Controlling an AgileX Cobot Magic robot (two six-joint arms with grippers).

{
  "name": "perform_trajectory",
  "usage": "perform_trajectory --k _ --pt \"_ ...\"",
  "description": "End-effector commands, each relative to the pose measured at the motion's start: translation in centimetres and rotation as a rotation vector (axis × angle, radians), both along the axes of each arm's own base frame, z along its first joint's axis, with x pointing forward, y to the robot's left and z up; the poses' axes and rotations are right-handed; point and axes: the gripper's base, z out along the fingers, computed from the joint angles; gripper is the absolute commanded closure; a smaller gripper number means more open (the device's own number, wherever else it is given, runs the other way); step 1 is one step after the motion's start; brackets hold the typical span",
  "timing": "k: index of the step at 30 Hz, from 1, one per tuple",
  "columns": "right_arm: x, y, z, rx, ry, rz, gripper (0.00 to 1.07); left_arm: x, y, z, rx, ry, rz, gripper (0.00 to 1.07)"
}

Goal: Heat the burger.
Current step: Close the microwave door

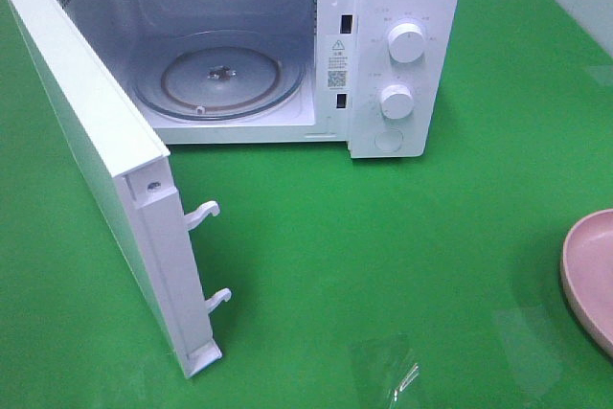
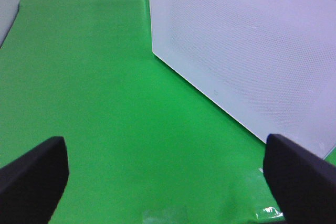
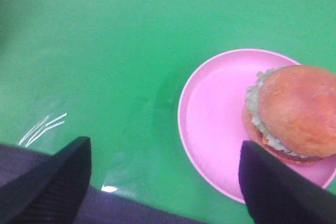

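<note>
Microwave [image 1: 402, 55] door [image 1: 96, 170] open, turntable bare. Right gripper [image 3: 163, 182] spread wide, empty; left gripper [image 2: 168, 177] likewise. Grab pink plate [image 3: 210, 124] rim, keep burger [image 3: 294, 111] level.

My black fingers [image 3: 47, 184] look like matt, finely ribbed plastic. The microwave [image 1: 402, 55] has a smooth white casing, its door [image 2: 252, 51] a frosted, dotted panel, and its turntable [image 1: 222, 79] is clear glass. The plate [image 3: 210, 124] is smooth pink plastic; the burger [image 3: 296, 111] has a matt bun. The green table cover [image 1: 383, 237] shines faintly.
</note>
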Motion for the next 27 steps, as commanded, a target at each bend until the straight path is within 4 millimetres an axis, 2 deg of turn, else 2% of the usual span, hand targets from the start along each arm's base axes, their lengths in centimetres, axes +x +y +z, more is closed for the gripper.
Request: perform_trajectory --k 1,7,12,27 --pt "-0.7 -0.3 0.1 0.032 -0.102 -0.079 0.33 0.0 0.0 0.0 -0.003 -0.005 0.007 0.14" --pt "-1.8 -0.4 -0.2 0.053 -0.196 -0.143 0.33 0.0 0.0 0.0 -0.002 -0.005 0.007 0.14" --pt "-3.2 -0.6 -0.2 0.051 -0.281 -0.261 0.34 0.0 0.0 0.0 -0.002 -0.005 0.007 0.14" --pt "-3.3 -0.6 -0.2 0.043 -0.283 -0.278 0.36 -0.1 0.0 0.0 -0.006 -0.008 0.005 0.14"
